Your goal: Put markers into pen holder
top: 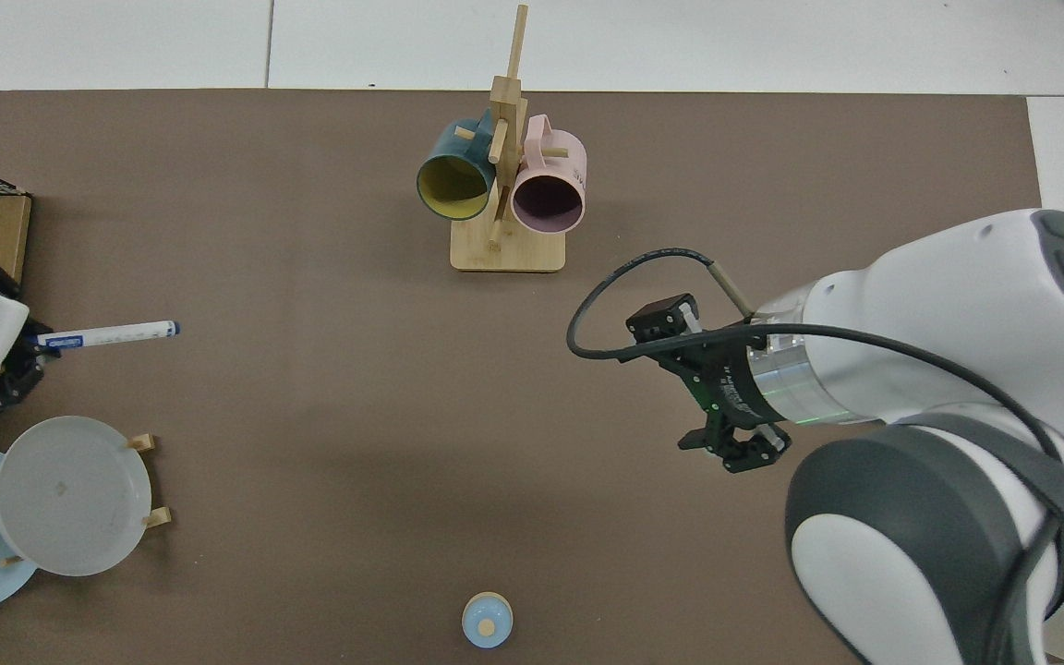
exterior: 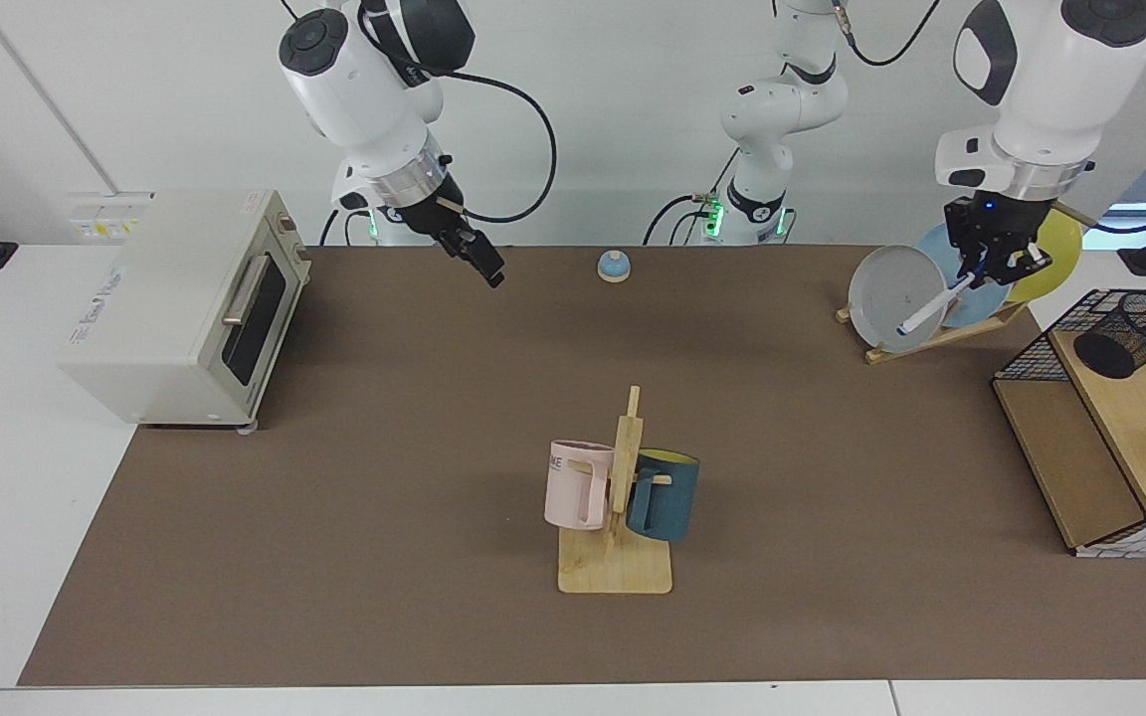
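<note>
My left gripper (exterior: 989, 267) hangs in front of the plate rack, shut on the end of the white marker (exterior: 928, 309), whose blue tip slants down toward the grey plate. In the top view the marker (top: 112, 333) sticks out level from the left gripper (top: 31, 344) at the frame's edge. The pen holder (exterior: 1130, 334), a black mesh cup, sits on the wooden shelf of the wire basket, farther along from the left gripper. My right gripper (exterior: 486, 269) is raised over the mat near the oven, open and holding nothing, and shows wide apart in the top view (top: 689, 391).
A toaster oven (exterior: 185, 308) stands at the mat's side. A wooden mug rack (exterior: 618, 557) with a pink and a teal mug is mid-mat. A plate rack (exterior: 931, 338) holds three plates. A small blue knob (exterior: 614, 266) lies by the arm bases. The wire basket (exterior: 1026, 353) flanks the mat.
</note>
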`<state>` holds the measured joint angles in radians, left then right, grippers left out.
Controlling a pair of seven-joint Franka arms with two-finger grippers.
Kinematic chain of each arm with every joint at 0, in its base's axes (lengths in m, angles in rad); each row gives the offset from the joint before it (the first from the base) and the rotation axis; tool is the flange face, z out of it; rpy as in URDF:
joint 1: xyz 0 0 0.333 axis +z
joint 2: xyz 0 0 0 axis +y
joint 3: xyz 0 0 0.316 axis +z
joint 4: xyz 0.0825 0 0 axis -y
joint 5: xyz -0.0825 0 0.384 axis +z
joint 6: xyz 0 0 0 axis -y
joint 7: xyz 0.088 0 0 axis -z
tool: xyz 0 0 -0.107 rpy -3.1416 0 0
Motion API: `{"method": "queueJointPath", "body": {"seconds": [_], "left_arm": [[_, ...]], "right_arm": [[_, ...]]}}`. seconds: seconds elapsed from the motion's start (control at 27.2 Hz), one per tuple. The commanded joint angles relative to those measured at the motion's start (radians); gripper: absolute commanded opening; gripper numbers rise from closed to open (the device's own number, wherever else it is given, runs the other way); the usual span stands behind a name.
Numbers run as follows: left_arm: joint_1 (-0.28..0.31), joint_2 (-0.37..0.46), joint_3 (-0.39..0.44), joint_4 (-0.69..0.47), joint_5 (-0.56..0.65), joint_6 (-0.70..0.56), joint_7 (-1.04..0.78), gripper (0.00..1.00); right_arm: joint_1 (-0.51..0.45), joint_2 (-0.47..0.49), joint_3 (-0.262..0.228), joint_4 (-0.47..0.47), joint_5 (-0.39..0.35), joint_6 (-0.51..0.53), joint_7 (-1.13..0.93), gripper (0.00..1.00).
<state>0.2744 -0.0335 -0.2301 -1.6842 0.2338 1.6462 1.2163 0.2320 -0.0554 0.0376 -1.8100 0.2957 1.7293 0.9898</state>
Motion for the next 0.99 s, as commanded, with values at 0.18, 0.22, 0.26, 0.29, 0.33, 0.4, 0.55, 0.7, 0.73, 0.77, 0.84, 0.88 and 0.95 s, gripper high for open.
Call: {"method": "queueJointPath", "body": {"seconds": [0.18,0.22,0.26,0.29,0.33,0.4,0.55,0.7,0.73,0.77,0.84,0.88,0.95], "left_arm": [[0.127,0.092,-0.012,0.095,0.162,0.110,0.210,0.00],[0.146,0.104,-0.012,0.112,0.171,0.119,0.238,0.00],[0.160,0.118,-0.012,0.127,0.186,0.127,0.264,0.00],[0.170,0.128,-0.012,0.139,0.208,0.135,0.288,0.00],[0.181,0.141,-0.012,0.150,0.237,0.144,0.320,0.00],[0.189,0.150,-0.012,0.164,0.298,0.165,0.380,0.00],[0.190,0.153,-0.012,0.169,0.419,0.198,0.422,0.00],[0.193,0.161,-0.009,0.190,0.484,0.211,0.425,0.00],[0.195,0.165,-0.009,0.198,0.504,0.211,0.427,0.00],[0.193,0.171,-0.008,0.207,0.522,0.208,0.428,0.00],[0.193,0.179,0.003,0.221,0.542,0.213,0.454,0.00],[0.195,0.182,0.008,0.224,0.542,0.215,0.459,0.00],[0.201,0.193,0.026,0.230,0.544,0.239,0.463,0.00]], "right_arm": [[-0.144,-0.015,0.016,-0.017,-0.141,-0.027,-0.506,1.00],[-0.166,-0.014,0.016,-0.017,-0.141,-0.027,-0.563,1.00],[-0.184,-0.012,0.016,-0.017,-0.141,-0.025,-0.613,1.00],[-0.201,-0.009,0.016,-0.017,-0.142,-0.022,-0.667,1.00],[-0.215,-0.007,0.016,-0.017,-0.144,-0.016,-0.713,1.00],[-0.232,-0.004,0.018,-0.015,-0.167,-0.008,-0.796,1.00],[-0.226,-0.004,0.021,-0.002,-0.260,-0.004,-0.856,1.00],[-0.217,-0.006,0.028,0.003,-0.355,0.022,-0.858,1.00],[-0.217,-0.006,0.028,0.004,-0.369,0.032,-0.858,1.00],[-0.217,-0.006,0.028,0.009,-0.374,0.041,-0.858,1.00],[-0.217,-0.006,0.028,0.012,-0.372,0.061,-0.856,1.00],[-0.217,-0.004,0.028,0.015,-0.372,0.075,-0.852,1.00],[-0.217,-0.006,0.030,0.018,-0.375,0.108,-0.846,1.00]]}}
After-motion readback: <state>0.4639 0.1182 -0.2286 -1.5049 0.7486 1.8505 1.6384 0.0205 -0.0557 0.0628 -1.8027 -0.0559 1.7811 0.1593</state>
